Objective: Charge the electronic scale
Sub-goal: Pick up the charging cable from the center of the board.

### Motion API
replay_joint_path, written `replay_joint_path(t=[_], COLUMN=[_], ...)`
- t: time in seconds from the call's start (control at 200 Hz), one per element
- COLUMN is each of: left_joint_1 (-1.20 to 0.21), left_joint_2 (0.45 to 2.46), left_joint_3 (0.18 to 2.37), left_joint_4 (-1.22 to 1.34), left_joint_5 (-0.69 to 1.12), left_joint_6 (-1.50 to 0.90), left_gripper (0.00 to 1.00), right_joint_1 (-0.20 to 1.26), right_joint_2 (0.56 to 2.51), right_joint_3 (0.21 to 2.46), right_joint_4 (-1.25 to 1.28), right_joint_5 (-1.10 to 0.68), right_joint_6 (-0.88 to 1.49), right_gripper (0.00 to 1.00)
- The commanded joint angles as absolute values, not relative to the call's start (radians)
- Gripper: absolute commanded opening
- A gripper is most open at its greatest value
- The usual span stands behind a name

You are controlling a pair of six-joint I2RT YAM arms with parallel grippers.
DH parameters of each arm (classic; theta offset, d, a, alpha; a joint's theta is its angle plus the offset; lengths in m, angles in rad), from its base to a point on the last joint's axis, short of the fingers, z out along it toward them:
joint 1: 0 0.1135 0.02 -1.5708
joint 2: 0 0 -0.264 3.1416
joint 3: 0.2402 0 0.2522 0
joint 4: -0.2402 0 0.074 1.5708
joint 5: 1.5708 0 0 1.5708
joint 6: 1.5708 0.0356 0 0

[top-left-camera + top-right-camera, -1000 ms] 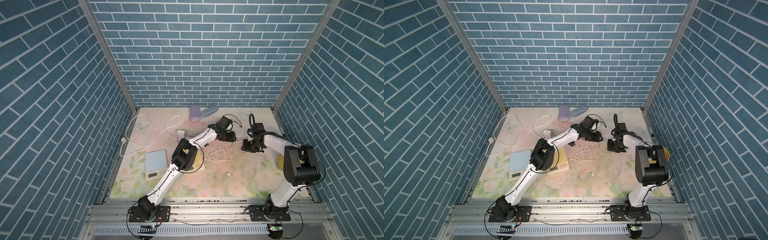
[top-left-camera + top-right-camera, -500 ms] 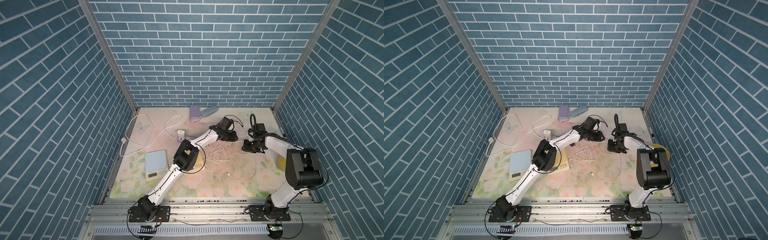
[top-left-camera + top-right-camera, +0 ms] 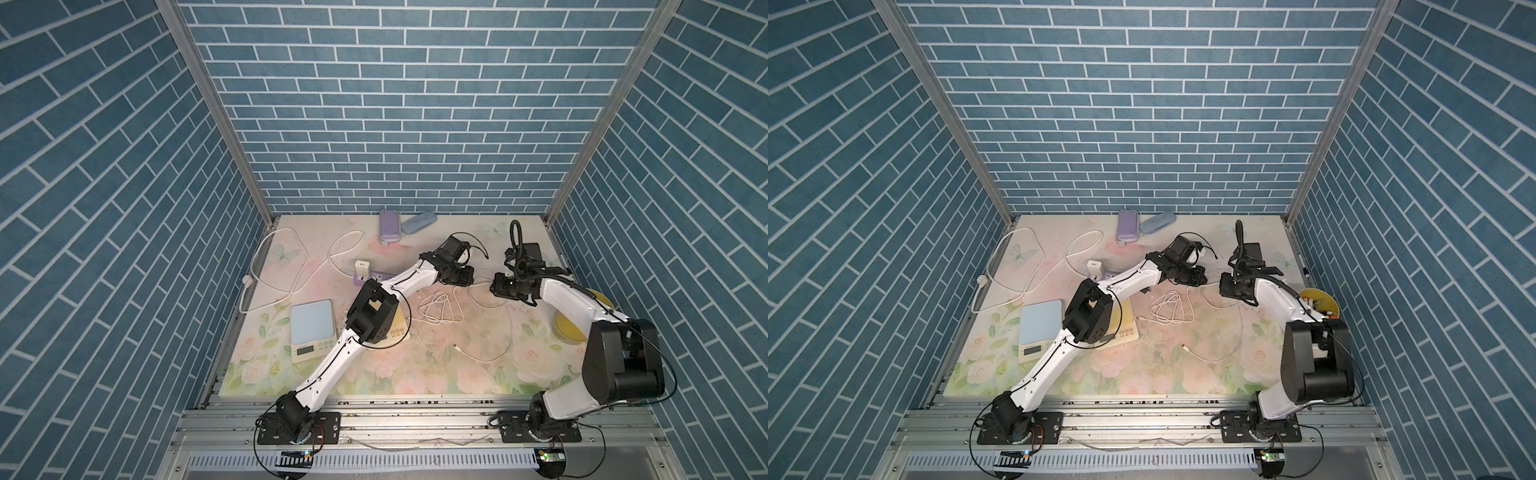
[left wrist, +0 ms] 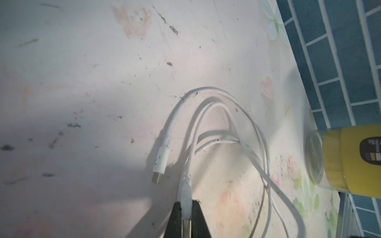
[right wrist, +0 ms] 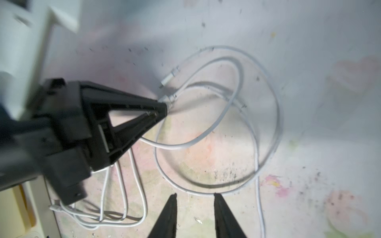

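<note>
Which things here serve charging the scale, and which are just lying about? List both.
For the job: blue-topped scale, yellow scale (which one is unclear), white cable plug in the left pincer, white charger, purple power strip.
Lying about: purple case, grey-blue case, yellow jar.

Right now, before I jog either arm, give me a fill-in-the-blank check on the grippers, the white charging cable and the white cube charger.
1. The left gripper is ___ on the plug end of the white charging cable.
2. The right gripper stands open and holds ___.
3. The white cube charger sits in the ___ power strip.
Missing words: shut; nothing; purple.
</note>
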State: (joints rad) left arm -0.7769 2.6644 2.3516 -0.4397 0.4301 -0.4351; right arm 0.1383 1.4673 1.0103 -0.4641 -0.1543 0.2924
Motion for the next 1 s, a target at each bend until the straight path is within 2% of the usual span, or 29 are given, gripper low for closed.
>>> replay_joint_path(t=[0.0, 0.175, 0.29, 0.41, 0.5, 0.695, 0.87, 0.995], left_joint_1=[-0.767, -0.748, -0.725, -0.673, -0.631, -0.545, -0.448, -0.419], left_joint_2=[2.513, 2.32, 2.185, 2.063, 1.997, 1.87, 1.772, 1.729], left_joint_3=[2.312, 2.187, 2.064, 1.989, 1.97, 1.867, 1.733, 1.694], left_joint_4=[-0.463, -0.477, -0.45, -0.481, -0.566, -0.678, -0.633, -0.655], left_joint_5=[0.421, 0.396, 0.408, 0.512, 0.592, 0.731, 0.928, 0.99], left_joint_6=[-0.299, -0.12, -0.04, 0.032, 0.1, 0.193, 0.167, 0.2], left_gripper=[0.0, 0.0, 0.0, 0.0, 0.0, 0.0, 0.0, 0.0], right_joint_1=[0.126, 0.122, 0.122, 0.122, 0.125, 0.162, 0.293, 0.35], right_joint_2=[1.348, 1.239, 1.218, 1.223, 1.227, 1.247, 1.342, 1.459], right_joint_3=[1.031, 1.086, 1.11, 1.117, 1.157, 1.226, 1.327, 1.396], right_joint_4=[-0.46, -0.439, -0.377, -0.254, -0.243, -0.241, -0.341, -0.362], right_joint_5=[-0.094, -0.083, -0.241, -0.463, -0.555, -0.705, -0.807, -0.897], right_joint_6=[0.337, 0.365, 0.423, 0.493, 0.498, 0.37, 0.149, 0.118], right_gripper=[0.35, 0.4, 0.45, 0.51, 0.57, 0.72, 0.77, 0.79])
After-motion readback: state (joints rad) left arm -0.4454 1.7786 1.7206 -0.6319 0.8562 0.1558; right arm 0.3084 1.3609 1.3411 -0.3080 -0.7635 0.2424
